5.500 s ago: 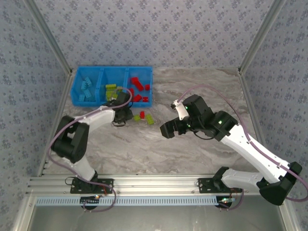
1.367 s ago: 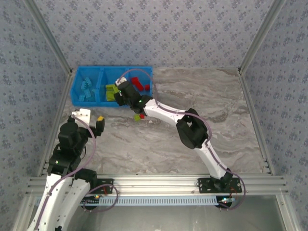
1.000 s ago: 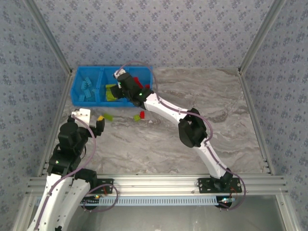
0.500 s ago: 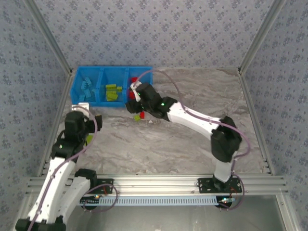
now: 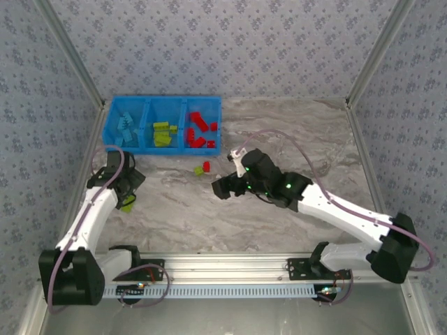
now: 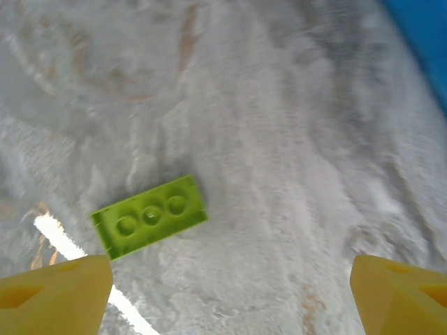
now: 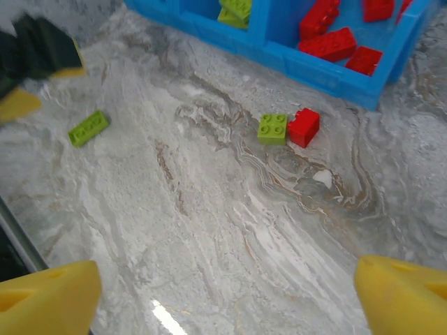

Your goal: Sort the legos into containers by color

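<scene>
- Bin (image 7: 328, 77) is sitting at the far left of the table (image 5: 293, 139), with three compartments side by side.
- The left compartment is holding light blue bricks (image 5: 126, 128), the middle one lime bricks (image 5: 163, 132), and the right one red bricks (image 5: 199, 130).
- Three bricks are lying loose on the marbled top.
- A square lime brick (image 7: 273, 128) with four studs is touching a red brick (image 7: 304, 126). The pair is sitting just in front of the bin's red end.
- A long lime brick (image 6: 149, 216) is lying flat and alone, showing three round marks in a row on its upper face, just ahead of the left gripper (image 6: 227, 289).
- The left gripper is pointing down at the table, yellow fingers spread wide, gripping nothing.
- The right gripper (image 7: 223, 293) is hanging over mid-table, fingers also spread wide, empty.
</scene>
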Motion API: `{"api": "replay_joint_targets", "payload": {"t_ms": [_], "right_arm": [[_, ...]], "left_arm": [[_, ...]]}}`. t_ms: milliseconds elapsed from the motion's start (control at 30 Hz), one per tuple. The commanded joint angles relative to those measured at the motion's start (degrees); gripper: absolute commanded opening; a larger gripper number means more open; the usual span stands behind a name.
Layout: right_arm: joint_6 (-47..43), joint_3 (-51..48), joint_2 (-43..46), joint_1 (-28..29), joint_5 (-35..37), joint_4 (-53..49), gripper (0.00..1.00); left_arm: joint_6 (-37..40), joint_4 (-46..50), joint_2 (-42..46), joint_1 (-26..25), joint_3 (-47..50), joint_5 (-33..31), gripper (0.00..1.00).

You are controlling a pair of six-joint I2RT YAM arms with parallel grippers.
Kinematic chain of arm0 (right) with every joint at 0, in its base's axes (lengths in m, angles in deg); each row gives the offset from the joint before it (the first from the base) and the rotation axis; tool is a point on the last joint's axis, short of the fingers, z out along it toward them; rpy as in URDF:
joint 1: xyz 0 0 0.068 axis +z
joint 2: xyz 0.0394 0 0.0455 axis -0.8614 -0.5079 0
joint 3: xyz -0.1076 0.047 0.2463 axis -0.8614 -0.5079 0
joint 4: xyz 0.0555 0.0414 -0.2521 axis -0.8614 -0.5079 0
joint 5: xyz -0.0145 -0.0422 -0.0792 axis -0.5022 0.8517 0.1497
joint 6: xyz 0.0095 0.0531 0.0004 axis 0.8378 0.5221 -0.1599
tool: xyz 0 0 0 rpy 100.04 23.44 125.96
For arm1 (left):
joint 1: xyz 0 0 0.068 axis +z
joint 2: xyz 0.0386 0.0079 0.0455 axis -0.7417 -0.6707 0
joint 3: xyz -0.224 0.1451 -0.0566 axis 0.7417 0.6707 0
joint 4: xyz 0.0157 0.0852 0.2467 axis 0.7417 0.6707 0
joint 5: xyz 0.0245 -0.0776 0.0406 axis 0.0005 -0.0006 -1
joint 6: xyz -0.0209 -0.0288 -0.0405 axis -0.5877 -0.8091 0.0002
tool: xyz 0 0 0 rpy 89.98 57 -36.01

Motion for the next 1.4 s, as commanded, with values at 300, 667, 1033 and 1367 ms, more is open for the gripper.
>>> {"api": "replay_joint_targets", "payload": {"t_ms": [300, 667, 1033, 1367], "right_arm": [[4.4, -10.0, 11.0, -7.7, -8.5, 0.1, 1.0], [4.4, -11.7, 12.5, -9.3, -11.4, 0.0, 1.0], [5.0, -12.4, 13.6, -10.0, -11.3, -1.2, 1.0], [5.8, -11.0, 12.6, -10.2, -11.3, -0.1, 1.0]], "left_arm": [[-6.0, -5.3, -8.9, 7.9, 4.6, 2.9, 0.91], [-2.4, -11.4, -15.7, 8.5, 6.5, 7.7, 0.8], [-2.4, -11.7, -18.0, 8.3, 5.7, 10.7, 0.52], [-1.2, -11.3, -10.3, -7.1, -11.9, 3.4, 0.48]]}}
